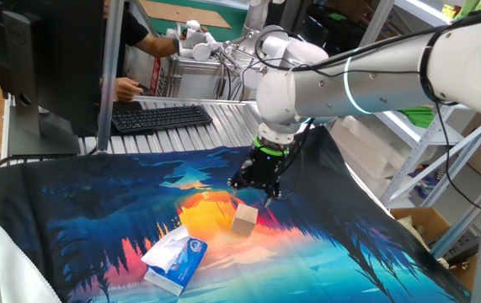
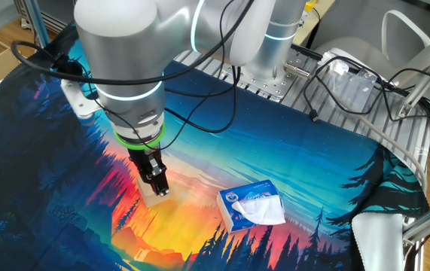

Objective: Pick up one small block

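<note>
The small block is a light-tan wooden cube lying on the colourful printed mat. My gripper points down and hovers just above and slightly behind the block, its jaws spread apart and empty. In the other fixed view the gripper stands right over the block and hides part of it. The fingertips do not touch the block.
A white-and-blue tissue pack lies on the mat to the left of the block, and it also shows in the other fixed view. A keyboard and a monitor stand at the back. A person's hands are behind the table.
</note>
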`<state>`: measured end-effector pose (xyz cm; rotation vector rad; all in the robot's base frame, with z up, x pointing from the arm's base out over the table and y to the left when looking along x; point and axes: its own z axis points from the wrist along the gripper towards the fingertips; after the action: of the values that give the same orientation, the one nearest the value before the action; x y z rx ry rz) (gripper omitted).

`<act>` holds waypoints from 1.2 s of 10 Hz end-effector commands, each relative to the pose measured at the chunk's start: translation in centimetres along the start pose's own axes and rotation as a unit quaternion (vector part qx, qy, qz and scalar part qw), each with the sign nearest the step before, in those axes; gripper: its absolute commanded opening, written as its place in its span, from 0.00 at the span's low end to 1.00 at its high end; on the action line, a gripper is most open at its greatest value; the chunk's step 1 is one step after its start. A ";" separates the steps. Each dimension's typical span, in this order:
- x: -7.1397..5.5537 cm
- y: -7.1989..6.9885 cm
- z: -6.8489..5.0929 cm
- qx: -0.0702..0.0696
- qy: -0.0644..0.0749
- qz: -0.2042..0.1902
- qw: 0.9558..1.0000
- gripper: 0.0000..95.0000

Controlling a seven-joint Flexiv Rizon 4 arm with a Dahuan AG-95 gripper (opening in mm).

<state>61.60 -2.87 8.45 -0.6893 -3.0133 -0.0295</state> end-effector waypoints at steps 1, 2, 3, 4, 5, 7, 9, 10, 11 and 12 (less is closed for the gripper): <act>-0.1 0.0 0.1 0.001 0.000 -0.002 1.000 1.00; 0.0 0.0 0.1 0.001 0.000 -0.003 1.000 1.00; 0.0 0.0 0.2 0.001 0.000 -0.004 1.000 1.00; 0.1 0.0 0.3 0.001 0.000 -0.004 1.000 1.00; 0.2 -0.1 0.4 0.001 0.000 -0.004 1.000 1.00; 0.4 -0.2 0.8 0.002 -0.001 -0.005 1.000 1.00; 0.6 -0.4 1.2 0.002 -0.002 -0.005 1.000 1.00; 0.7 -0.5 1.3 0.002 -0.003 -0.005 1.000 1.00; 0.8 -0.7 1.5 0.001 -0.003 -0.006 1.000 1.00; 0.9 -0.8 1.7 0.000 -0.003 -0.007 1.000 1.00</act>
<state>60.22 -3.20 6.61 -0.6684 -3.0240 -0.0288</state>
